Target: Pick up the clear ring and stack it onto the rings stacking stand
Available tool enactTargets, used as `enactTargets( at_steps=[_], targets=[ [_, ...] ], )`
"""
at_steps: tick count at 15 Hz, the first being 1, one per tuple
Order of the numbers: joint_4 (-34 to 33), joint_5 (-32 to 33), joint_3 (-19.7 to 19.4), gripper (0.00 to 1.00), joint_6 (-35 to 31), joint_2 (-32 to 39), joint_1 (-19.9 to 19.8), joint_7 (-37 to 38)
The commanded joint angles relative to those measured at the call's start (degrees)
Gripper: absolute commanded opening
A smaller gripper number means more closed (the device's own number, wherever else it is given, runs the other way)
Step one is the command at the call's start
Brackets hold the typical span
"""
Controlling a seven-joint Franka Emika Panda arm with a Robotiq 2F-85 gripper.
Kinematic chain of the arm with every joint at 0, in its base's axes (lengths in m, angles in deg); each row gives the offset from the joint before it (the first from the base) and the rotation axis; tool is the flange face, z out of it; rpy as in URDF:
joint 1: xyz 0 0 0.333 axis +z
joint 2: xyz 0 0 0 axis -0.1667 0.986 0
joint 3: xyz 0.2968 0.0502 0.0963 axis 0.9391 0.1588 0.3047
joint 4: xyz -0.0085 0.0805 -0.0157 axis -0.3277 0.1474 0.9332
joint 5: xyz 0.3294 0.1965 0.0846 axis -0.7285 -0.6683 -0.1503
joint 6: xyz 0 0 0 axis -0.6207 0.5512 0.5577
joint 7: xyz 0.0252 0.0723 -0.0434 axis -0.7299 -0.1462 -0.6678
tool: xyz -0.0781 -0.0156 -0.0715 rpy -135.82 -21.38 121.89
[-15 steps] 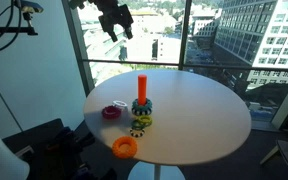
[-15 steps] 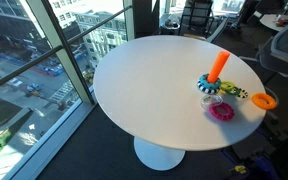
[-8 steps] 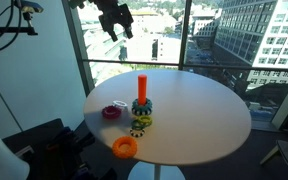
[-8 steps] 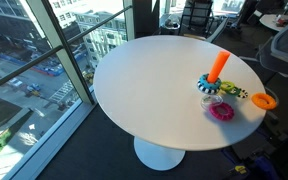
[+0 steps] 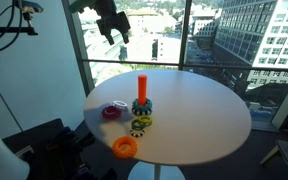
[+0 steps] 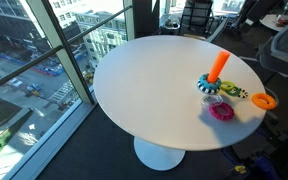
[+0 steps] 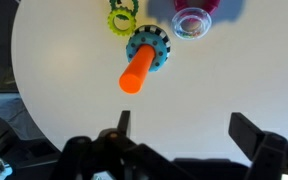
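Note:
The rings stacking stand has an upright orange peg point(image 5: 141, 87) on a teal base point(image 7: 149, 45), and it also shows in an exterior view point(image 6: 217, 68). In the wrist view the clear ring point(image 7: 191, 22) lies against the magenta ring point(image 7: 196, 4), beside the stand. In both exterior views it shows distinctly beside the magenta ring point(image 5: 112, 112) point(image 6: 222, 111). My gripper point(image 5: 114, 25) is open and empty, high above the table's far edge. Its fingers point(image 7: 184, 130) frame bare table short of the peg.
A larger orange ring point(image 5: 125, 147) point(image 6: 264, 101) lies near the table edge. A yellow-green ring point(image 5: 139, 125) point(image 7: 120, 18) lies at the stand's foot. The round white table point(image 6: 144, 80) stands next to a floor-to-ceiling window.
The gripper has shifted slightly, still high above the table. The toys have not moved.

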Motion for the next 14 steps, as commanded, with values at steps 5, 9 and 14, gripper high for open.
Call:
enactTargets(
  at_steps=[5, 9, 14],
  targets=[
    [-3.4, -8.3, -2.4, 1.0, 4.5, 7.2, 2.8, -3.4],
    [-4.4, -10.5, -3.0, 1.0, 8.1, 11.1, 2.4, -4.2],
    [-4.6, -11.1, -3.0, 1.0, 8.3, 15.8, 2.2, -4.9]
  ],
)
